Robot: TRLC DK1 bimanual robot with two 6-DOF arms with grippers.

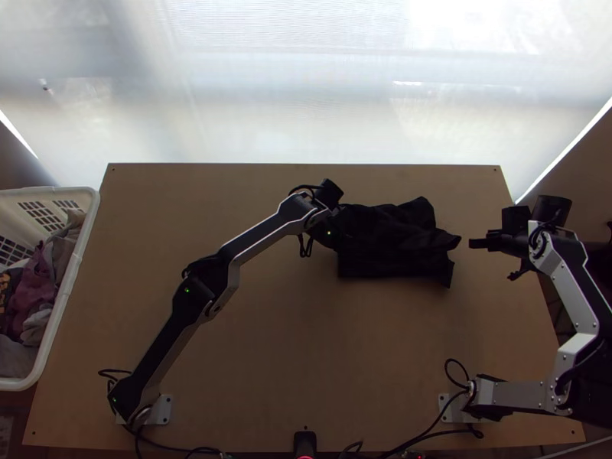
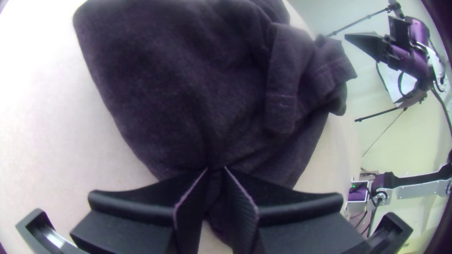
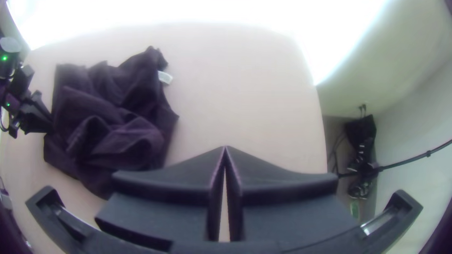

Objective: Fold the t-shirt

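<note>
Black and rumpled, the t-shirt [image 1: 394, 245] lies on the wooden surface [image 1: 336, 359], in the far half and right of the middle. Its side toward the near edge is fairly straight, but the top is bunched up. The left tool [image 2: 216, 168] pinches a bit of cloth at the shirt's left end, maybe to hold that end or pull it flat. The right tool [image 3: 225, 147] is pressed together with no cloth in it. It is just beside the shirt's right end, toward the right edge, so it could help there next. A wide stretch of wood lies between the shirt and the near edge, so a pull that way should have room. The far edge is closer, so cloth pulled that way could hang over.
</note>
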